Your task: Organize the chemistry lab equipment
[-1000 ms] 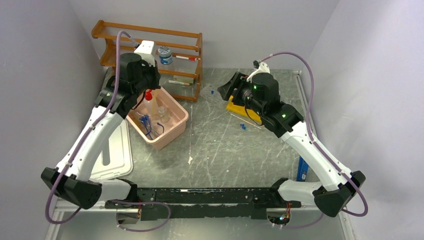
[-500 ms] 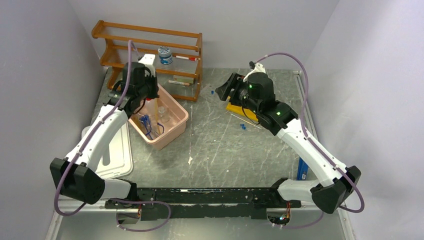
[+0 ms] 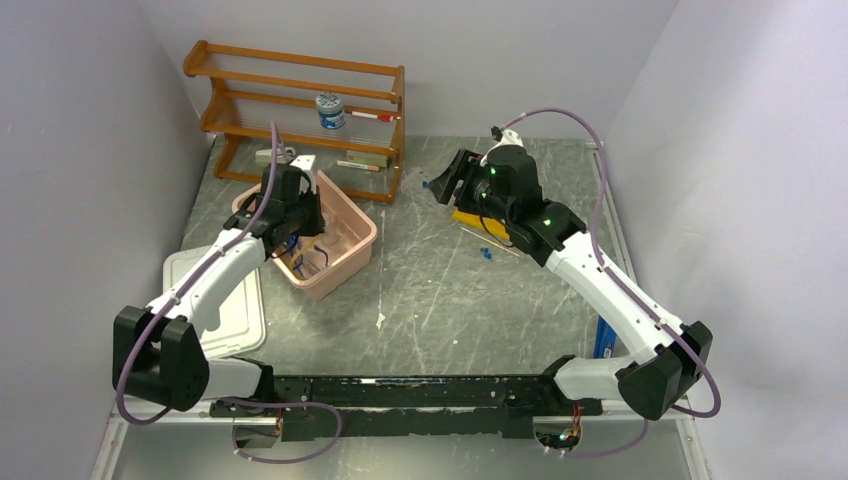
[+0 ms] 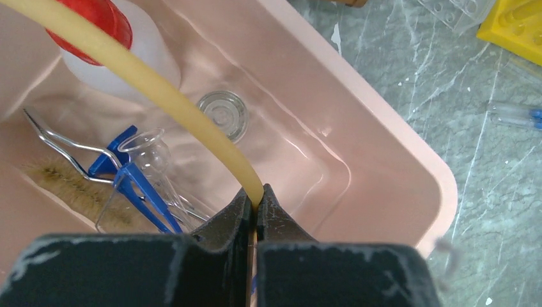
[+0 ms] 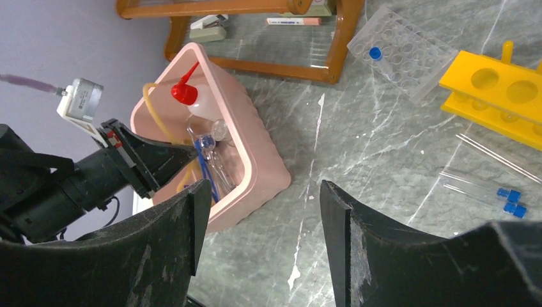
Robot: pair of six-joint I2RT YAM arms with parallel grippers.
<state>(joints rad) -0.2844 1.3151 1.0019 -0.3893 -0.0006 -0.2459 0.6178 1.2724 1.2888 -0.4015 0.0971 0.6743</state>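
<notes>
Equipment: most of it is in the pink tub (image 3: 362, 250), on the left half of the tabletop toward the far edge, just in front of the wooden shelf (image 3: 300, 105) in the far-left corner. White lid (image 3: 225, 310) lies flat by the left edge.

Yellow rack (image 5: 505, 96) stands right of centre toward the far edge, with a clear tray (image 5: 402, 51) beside it. Right gripper (image 5: 262, 192) hangs over this area, jaws spread wide, nothing between them.

Tub contents:
- bottle (image 4: 147, 57), red nozzle
- brush (image 4: 137, 185)
- tongs (image 4: 57, 137)
- tubing (image 4: 160, 83)
- flask (image 4: 150, 150)
- vial (image 4: 222, 114)

Left gripper (image 4: 257, 198) is over the tub, pinched tight on the tubing, which arcs from the fingertips across the bottle.

Two blue-capped tubes (image 5: 492, 192) lie on bare tabletop just on the near side of the rack.
</notes>
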